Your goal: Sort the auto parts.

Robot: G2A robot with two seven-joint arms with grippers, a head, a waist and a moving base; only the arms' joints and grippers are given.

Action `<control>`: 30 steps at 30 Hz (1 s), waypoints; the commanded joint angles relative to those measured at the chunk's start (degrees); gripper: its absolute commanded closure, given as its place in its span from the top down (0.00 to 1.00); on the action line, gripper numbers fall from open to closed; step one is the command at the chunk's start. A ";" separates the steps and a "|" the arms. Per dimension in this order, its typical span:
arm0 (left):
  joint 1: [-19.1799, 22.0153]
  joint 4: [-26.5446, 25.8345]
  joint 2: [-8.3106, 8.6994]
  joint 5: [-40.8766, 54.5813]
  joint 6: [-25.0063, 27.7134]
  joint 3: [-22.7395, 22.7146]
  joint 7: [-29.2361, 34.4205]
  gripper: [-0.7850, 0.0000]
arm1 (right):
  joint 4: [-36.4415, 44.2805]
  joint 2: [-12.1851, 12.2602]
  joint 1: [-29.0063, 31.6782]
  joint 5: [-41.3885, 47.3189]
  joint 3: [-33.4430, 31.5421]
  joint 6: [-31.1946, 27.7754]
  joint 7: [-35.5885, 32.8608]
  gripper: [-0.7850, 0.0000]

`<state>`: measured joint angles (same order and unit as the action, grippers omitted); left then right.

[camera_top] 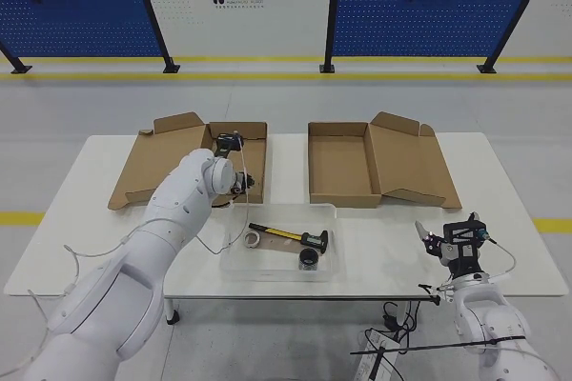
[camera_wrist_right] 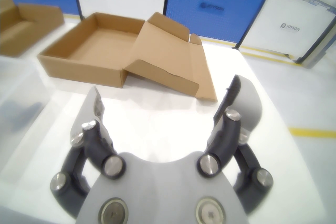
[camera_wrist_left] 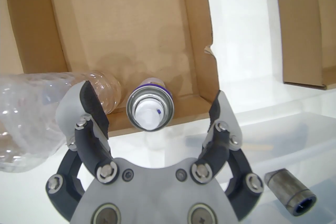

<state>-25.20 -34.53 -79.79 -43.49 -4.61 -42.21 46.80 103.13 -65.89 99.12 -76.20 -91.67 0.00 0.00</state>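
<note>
**Fingers spread above spray can in left box**

Left gripper (camera_wrist_left: 152,93) hangs over the near corner of the left box (camera_wrist_left: 118,12), on the side closest to the clear bin (camera_top: 267,269). Its fingers (camera_wrist_left: 93,104) are wide apart and grip nothing. Seen straight down between them, the spray can (camera_wrist_left: 150,114) stands upright on the box floor, close against the wall that faces the bin. A clear plastic bottle (camera_wrist_left: 31,114) stands upright just beside the can, nearly touching it.

The bin sits on the worktop (camera_top: 505,190) in front of the two boxes. A metal socket (camera_wrist_left: 290,193) stands on end in it. The top view also shows a hammer (camera_top: 284,233) with a yellow handle in the bin, and a black round part (camera_top: 309,260) near it.

Right gripper (camera_wrist_right: 164,84) is held above the worktop at the right front, well apart from the bin. Its fingers (camera_wrist_right: 228,96) are likewise apart, with nothing between them. Beyond it the right box (camera_wrist_right: 78,64) stands with its lid flap folded out to the side.
</note>
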 commanded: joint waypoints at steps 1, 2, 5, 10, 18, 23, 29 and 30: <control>-0.09 -1.41 0.28 -0.25 -0.10 -0.59 0.40 1.00 | 0.00 0.00 0.00 0.00 0.00 0.00 0.00 1.00; -0.21 -2.11 0.45 -0.54 -0.17 -0.86 0.50 1.00 | 0.00 0.00 0.00 0.00 0.00 0.00 0.00 1.00; -0.56 -4.81 1.08 -1.52 -0.37 -1.85 1.26 1.00 | 0.00 0.00 0.00 0.00 0.00 0.00 0.00 1.00; -1.54 -11.01 2.56 -3.40 -0.65 -4.33 2.89 1.00 | 0.00 0.00 0.00 0.00 0.00 0.00 0.00 1.00; -6.48 -27.80 6.07 -7.15 1.81 -11.02 6.03 1.00 | 0.00 0.00 0.00 0.00 0.00 0.00 0.00 1.00; -12.05 -40.13 8.45 -9.43 5.43 -16.58 7.80 1.00 | 0.00 0.00 0.00 0.00 0.00 0.00 0.00 1.00; -19.86 -54.75 10.37 -11.26 8.89 -21.41 8.88 1.00 | 0.00 0.00 0.00 0.00 0.00 0.00 0.00 1.00; -21.21 -56.79 10.58 -10.94 9.41 -22.02 9.25 1.00 | 0.00 0.00 0.00 0.00 0.00 0.00 0.00 1.00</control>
<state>-44.73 -88.53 -69.45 -54.75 4.17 -63.60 55.65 103.13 -65.89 99.12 -76.20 -91.67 0.00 0.00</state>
